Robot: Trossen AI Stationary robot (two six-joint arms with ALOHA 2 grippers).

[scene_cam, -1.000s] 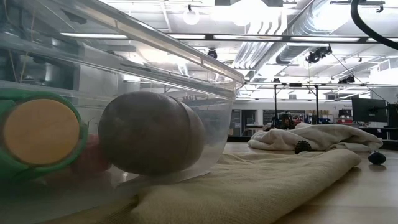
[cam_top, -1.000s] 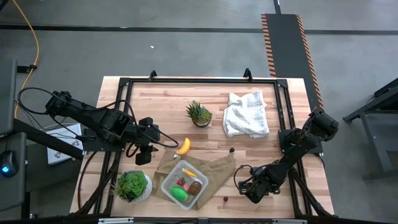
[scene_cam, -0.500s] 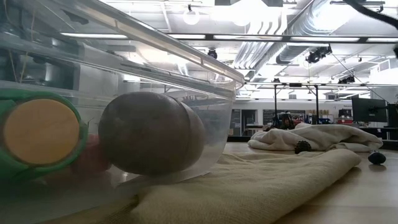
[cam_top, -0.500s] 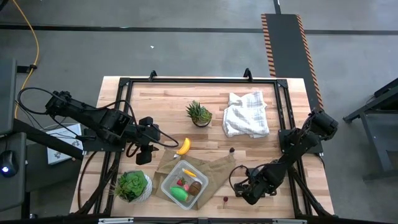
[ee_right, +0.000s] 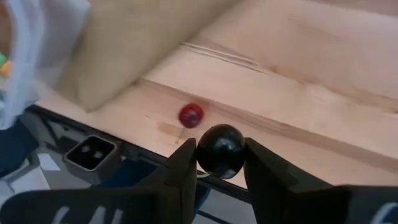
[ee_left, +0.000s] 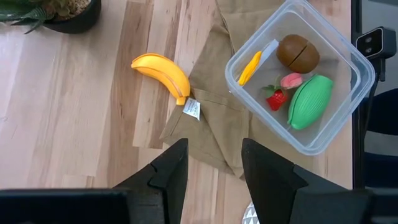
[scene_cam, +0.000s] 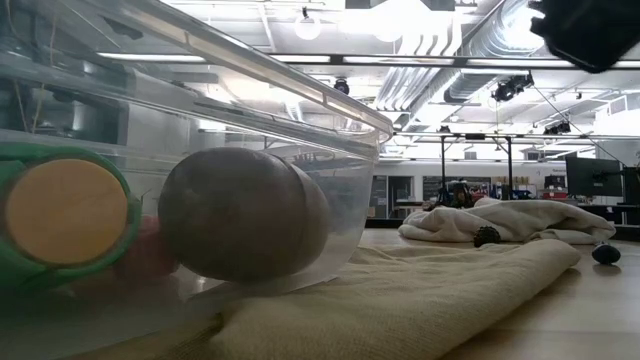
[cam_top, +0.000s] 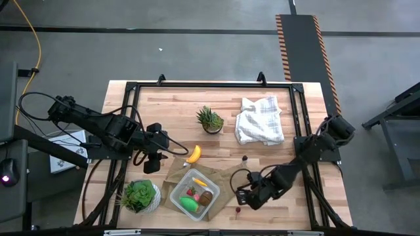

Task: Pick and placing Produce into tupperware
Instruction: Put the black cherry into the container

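My right gripper (cam_top: 240, 198) reaches low over the table's near edge, just right of the brown cloth, its fingers (ee_right: 266, 174) clamped on a small dark round piece (ee_right: 219, 150). A small red round piece (ee_right: 191, 115) lies on the wood just beyond that grip, close to the table edge. My left gripper (ee_left: 210, 163) hangs above the left side of the table, fingers apart and holding nothing, facing the cloth and the yellow banana (ee_left: 165, 74), which lies on the wood touching the cloth's edge. The tupperware (ee_left: 359, 93), a clear rounded-square box, sits on the cloth and holds a brown kiwi (ee_left: 297, 52), a green oval (ee_left: 310, 101), a red strawberry (ee_left: 276, 99), a pink piece (ee_left: 290, 80) and a yellow-orange piece (ee_left: 250, 66). Another small dark piece (cam_top: 244, 158) rests on the wood near the white cloth (cam_top: 260, 120).
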